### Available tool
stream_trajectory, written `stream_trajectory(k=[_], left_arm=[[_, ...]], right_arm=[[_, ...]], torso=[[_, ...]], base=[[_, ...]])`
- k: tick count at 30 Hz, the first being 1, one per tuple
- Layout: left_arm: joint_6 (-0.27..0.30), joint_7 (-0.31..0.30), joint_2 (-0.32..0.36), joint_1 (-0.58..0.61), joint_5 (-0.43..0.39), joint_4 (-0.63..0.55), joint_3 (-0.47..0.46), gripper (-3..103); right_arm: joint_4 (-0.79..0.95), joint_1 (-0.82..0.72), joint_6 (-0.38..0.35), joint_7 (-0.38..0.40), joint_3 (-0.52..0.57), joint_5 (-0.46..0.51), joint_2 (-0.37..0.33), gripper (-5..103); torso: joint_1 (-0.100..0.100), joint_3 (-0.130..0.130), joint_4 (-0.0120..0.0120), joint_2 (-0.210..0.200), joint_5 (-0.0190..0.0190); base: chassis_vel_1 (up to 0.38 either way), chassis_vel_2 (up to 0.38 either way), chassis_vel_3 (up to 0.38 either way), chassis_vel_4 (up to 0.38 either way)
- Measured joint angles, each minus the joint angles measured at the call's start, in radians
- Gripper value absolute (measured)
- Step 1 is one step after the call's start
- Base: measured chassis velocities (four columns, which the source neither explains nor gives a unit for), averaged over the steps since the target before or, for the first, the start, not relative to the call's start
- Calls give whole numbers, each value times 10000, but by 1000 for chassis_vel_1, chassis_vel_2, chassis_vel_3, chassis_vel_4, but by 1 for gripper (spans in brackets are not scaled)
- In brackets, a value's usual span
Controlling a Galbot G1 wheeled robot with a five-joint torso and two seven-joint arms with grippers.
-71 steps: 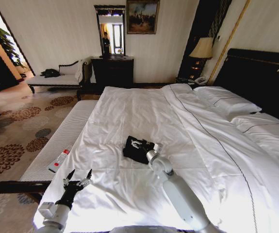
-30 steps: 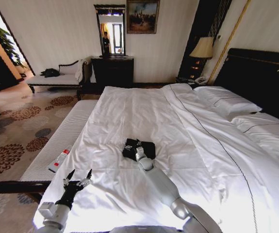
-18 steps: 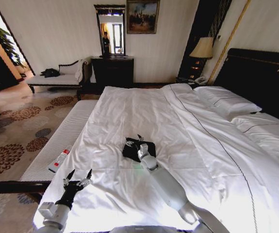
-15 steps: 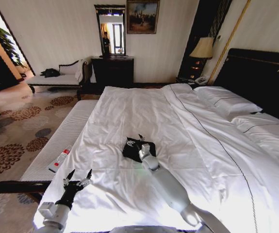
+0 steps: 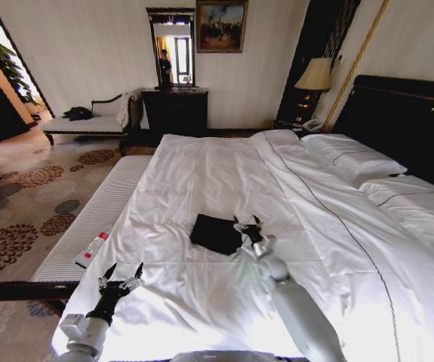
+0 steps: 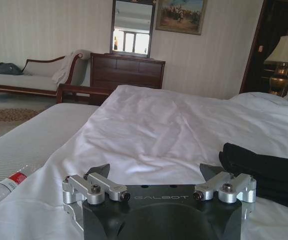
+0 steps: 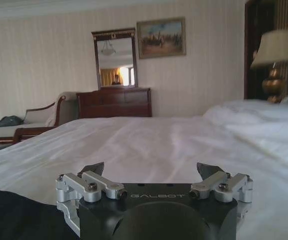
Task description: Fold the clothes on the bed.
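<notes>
Nearest me, my left gripper (image 5: 122,277) hangs parked over the near left corner of the bed (image 5: 201,173), jaws spread and empty. Further in, my right gripper (image 5: 248,226) sits low over the sheet just beside the right edge of the T-shirt (image 5: 215,232), jaws spread, holding nothing and apart from the cloth.

I judge the folding to be far along: the shirt lies as 1 compact dark rectangle near the middle of the near half of the bed, so the step in hand looks like the release after a fold. If another fold is wanted, the next move calls for pinching 1 edge cleanly without dragging the whole soft stack across the sheet; otherwise both arms only need to clear.

From the left wrist view the shirt (image 6: 264,170) reads as a thick layered pad with rounded edges. I cannot see any lettering on it.
</notes>
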Motion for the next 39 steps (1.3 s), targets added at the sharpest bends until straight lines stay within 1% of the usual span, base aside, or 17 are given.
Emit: stream_trajectory(k=[1,4,6,9,12,14,20,23,25,28,32,39], left_arm=[[0,0,0,0,0,0,0,100],[0,0,-1,0,0,0,0,100],[0,0,0,0,0,0,0,100],[0,0,0,0,0,0,0,100],[0,0,0,0,0,0,0,100],[0,0,0,0,0,0,0,100],[0,0,0,0,0,0,0,100],[0,0,0,0,0,0,0,100],[0,0,0,0,0,0,0,100],[0,0,0,0,0,0,0,100],[0,0,-1,0,0,0,0,100],[0,0,0,0,0,0,0,100]], right_arm=[[57,-94,39,-29,75,-64,-25,100],[598,-979,480,-217,686,-612,-121,100],[709,-1234,587,-265,865,-764,-114,100],[1235,-2215,959,-494,1665,-1202,49,100],[1449,-2566,1093,-560,2052,-1421,134,100],[1792,-3135,1229,-624,2602,-1733,195,100],[2284,-3915,1315,-747,3150,-1713,192,100],[2716,-4535,1401,-842,3469,-1574,379,100],[2754,-4605,1423,-853,3503,-1564,408,100],[3029,-5338,1727,-1014,3727,-1492,624,100],[3201,-5913,1972,-1111,3957,-1561,778,100],[3318,-6212,2104,-1110,4258,-1462,852,100]], torso=[[0,0,0,0,1],[0,0,1,-1,1],[0,0,1,0,3],[-1,0,-1,1,2],[-2,0,-1,1,0],[-1,0,0,1,-1],[-1,0,-1,1,0],[-1,0,0,0,0],[-1,0,0,1,-1],[-1,1,0,1,-1],[-2,1,-1,1,-1],[-1,1,0,1,-1]], base=[[0,0,0,0],[0,0,0,0],[0,0,0,0],[0,0,0,0],[0,0,0,0],[0,0,0,0],[0,0,0,0],[0,0,0,0],[0,0,0,0],[0,0,0,0],[0,0,0,0],[0,0,0,0]])
